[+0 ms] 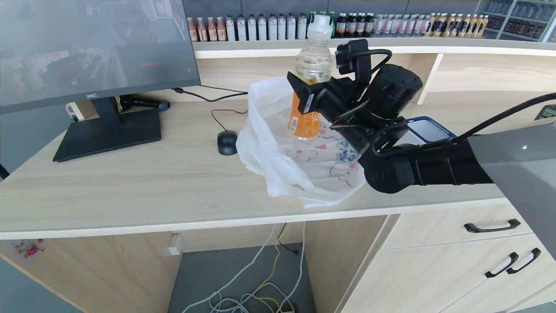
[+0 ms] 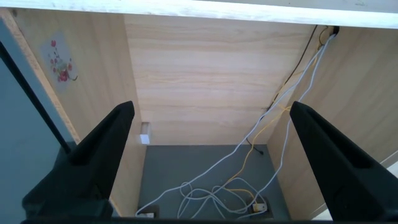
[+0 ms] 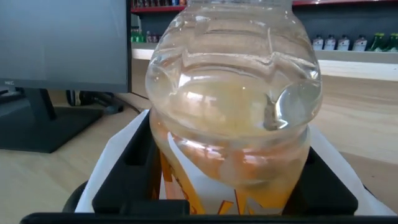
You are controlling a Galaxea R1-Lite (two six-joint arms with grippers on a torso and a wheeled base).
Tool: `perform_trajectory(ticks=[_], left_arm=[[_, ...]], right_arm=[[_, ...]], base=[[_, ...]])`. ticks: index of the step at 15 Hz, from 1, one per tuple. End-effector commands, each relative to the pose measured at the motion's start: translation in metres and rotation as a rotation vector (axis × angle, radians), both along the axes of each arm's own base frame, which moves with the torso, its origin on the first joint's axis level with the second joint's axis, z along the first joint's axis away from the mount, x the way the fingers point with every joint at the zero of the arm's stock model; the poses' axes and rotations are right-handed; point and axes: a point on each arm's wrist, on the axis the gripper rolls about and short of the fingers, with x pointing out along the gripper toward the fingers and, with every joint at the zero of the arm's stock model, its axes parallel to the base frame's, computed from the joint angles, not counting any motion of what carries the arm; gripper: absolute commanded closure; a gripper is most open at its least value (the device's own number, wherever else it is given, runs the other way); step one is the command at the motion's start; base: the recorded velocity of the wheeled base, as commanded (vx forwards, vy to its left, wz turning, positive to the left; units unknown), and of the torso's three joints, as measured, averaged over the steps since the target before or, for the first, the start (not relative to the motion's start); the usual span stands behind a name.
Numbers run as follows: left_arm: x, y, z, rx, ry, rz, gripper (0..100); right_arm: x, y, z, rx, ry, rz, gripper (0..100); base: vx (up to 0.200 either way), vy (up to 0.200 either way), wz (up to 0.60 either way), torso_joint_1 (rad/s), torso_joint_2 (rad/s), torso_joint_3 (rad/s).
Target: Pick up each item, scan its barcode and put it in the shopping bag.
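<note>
A clear bottle with an orange label and white cap stands upright, its lower end inside the open mouth of the white plastic shopping bag on the counter. My right gripper is shut on the bottle's middle, coming in from the right. In the right wrist view the bottle is very close between the black fingers. My left gripper hangs open below the countertop, facing the wooden knee space and loose cables.
A monitor on a black stand sits at the counter's back left, with a handheld scanner behind it and a mouse left of the bag. A blue-rimmed container lies behind my right arm. Drawers sit below right.
</note>
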Motion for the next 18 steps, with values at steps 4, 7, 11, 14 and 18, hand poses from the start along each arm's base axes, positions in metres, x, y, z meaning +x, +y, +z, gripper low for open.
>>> perform_trajectory(ticks=[4, 7, 11, 14, 18], left_arm=[[0.000, 0.000, 0.000, 0.000, -0.001, 0.000, 0], [0.000, 0.000, 0.000, 0.000, -0.001, 0.000, 0], [0.000, 0.000, 0.000, 0.000, -0.001, 0.000, 0], [0.000, 0.000, 0.000, 0.000, -0.001, 0.000, 0], [0.000, 0.000, 0.000, 0.000, -0.001, 0.000, 0]], right_arm=[[0.014, 0.005, -0.025, -0.027, 0.040, -0.001, 100], [0.017, 0.003, -0.032, -0.042, 0.053, 0.000, 100], [0.019, 0.001, -0.044, -0.056, 0.070, -0.003, 100], [0.016, 0.002, -0.048, -0.060, 0.060, 0.000, 100], [0.016, -0.002, -0.050, -0.054, 0.059, -0.004, 100]], base=[[0.000, 0.000, 0.00, 0.000, 0.00, 0.000], [0.000, 0.000, 0.00, 0.000, 0.00, 0.000], [0.000, 0.000, 0.00, 0.000, 0.00, 0.000], [0.000, 0.000, 0.00, 0.000, 0.00, 0.000], [0.000, 0.000, 0.00, 0.000, 0.00, 0.000]])
